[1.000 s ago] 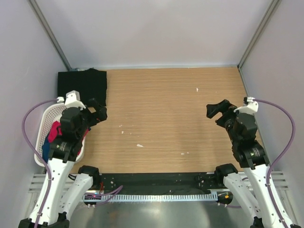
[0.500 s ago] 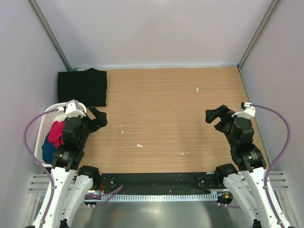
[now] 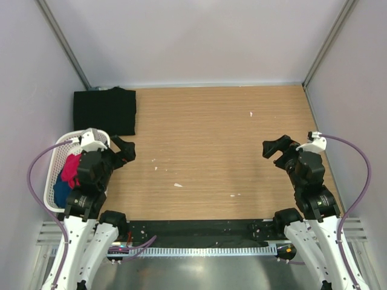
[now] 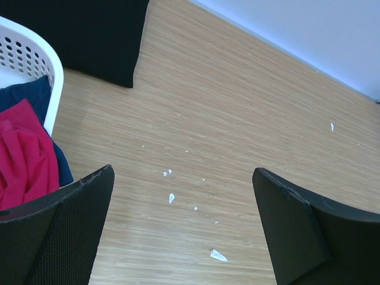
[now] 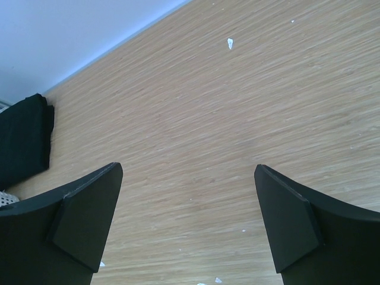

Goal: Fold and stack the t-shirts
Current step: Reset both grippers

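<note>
A folded black t-shirt (image 3: 105, 110) lies flat at the far left corner of the wooden table; it also shows in the left wrist view (image 4: 77, 35) and at the left edge of the right wrist view (image 5: 22, 139). My left gripper (image 3: 124, 148) is open and empty, held over the table beside the basket, near the shirt's front edge. In its wrist view the left gripper (image 4: 181, 172) frames bare wood. My right gripper (image 3: 276, 147) is open and empty over the table's right side, and in its own view the right gripper (image 5: 187, 169) holds nothing.
A white mesh basket (image 3: 53, 158) stands at the left edge under the left arm, holding red-pink cloth (image 3: 71, 169) and blue cloth (image 3: 61, 191); its rim (image 4: 41, 53) shows in the left wrist view. Small white scraps (image 3: 177, 185) dot the wood. Grey walls close three sides.
The left arm has drawn back toward its base and away from the black shirt. The right arm has pulled back a little. Both grippers stay open.
</note>
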Robot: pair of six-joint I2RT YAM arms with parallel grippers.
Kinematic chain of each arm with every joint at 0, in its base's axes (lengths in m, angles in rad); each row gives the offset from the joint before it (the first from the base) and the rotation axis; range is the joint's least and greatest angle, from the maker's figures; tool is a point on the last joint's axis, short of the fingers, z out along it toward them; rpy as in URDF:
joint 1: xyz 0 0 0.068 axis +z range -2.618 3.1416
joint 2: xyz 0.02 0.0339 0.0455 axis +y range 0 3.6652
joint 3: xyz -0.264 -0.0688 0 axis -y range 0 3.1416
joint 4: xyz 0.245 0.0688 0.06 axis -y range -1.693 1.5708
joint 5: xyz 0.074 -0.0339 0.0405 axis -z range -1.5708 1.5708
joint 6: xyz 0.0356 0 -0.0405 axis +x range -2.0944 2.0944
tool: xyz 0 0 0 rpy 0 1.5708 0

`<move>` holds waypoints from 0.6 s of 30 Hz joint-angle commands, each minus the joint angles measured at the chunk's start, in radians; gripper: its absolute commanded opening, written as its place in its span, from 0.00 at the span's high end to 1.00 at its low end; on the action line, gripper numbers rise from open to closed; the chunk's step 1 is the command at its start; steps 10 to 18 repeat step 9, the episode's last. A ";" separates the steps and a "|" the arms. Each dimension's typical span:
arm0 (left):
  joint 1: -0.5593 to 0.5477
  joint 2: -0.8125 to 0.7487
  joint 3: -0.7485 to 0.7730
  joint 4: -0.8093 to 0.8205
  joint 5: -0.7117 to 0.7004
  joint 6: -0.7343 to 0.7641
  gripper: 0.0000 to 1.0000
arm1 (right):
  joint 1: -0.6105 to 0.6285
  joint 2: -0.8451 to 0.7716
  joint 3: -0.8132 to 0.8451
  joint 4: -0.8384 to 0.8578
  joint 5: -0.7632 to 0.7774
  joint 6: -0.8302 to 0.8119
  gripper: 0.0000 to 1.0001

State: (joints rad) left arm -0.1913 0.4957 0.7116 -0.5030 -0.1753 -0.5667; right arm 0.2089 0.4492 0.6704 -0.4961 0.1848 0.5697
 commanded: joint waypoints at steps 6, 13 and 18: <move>0.004 -0.023 0.003 0.037 -0.004 0.001 0.00 | -0.002 -0.012 0.023 0.017 0.001 -0.034 0.00; 0.003 -0.023 0.002 0.031 -0.003 0.001 0.00 | -0.002 -0.007 0.032 0.010 -0.001 -0.024 0.00; 0.003 -0.023 0.002 0.031 -0.003 0.001 0.00 | -0.002 -0.007 0.032 0.010 -0.001 -0.024 0.00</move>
